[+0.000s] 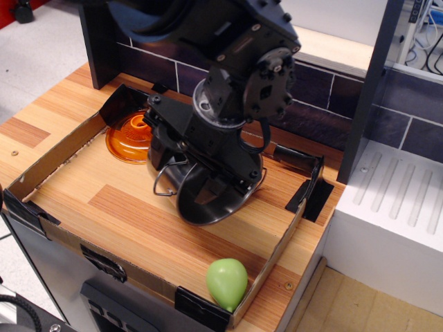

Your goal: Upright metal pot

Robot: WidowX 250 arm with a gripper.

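The metal pot [168, 160], a shiny steel cylinder with a thin wire loop handle [161, 184], is tilted in the middle of the cardboard tray [58, 153]. Its dark open mouth [220, 205] faces the front and partly upward. My black gripper [202, 174] reaches down from above and is shut on the pot's rim, one finger inside the mouth and the other outside. The arm hides the back of the pot. I cannot tell whether the pot's lower edge touches the wooden floor.
A flat orange translucent dish [129, 135] lies just behind and left of the pot. A green fruit [226, 282] lies in the tray's front right corner. A dark post [371, 90] and a white ribbed block [396, 207] stand to the right. A tiled wall [315, 86] runs behind.
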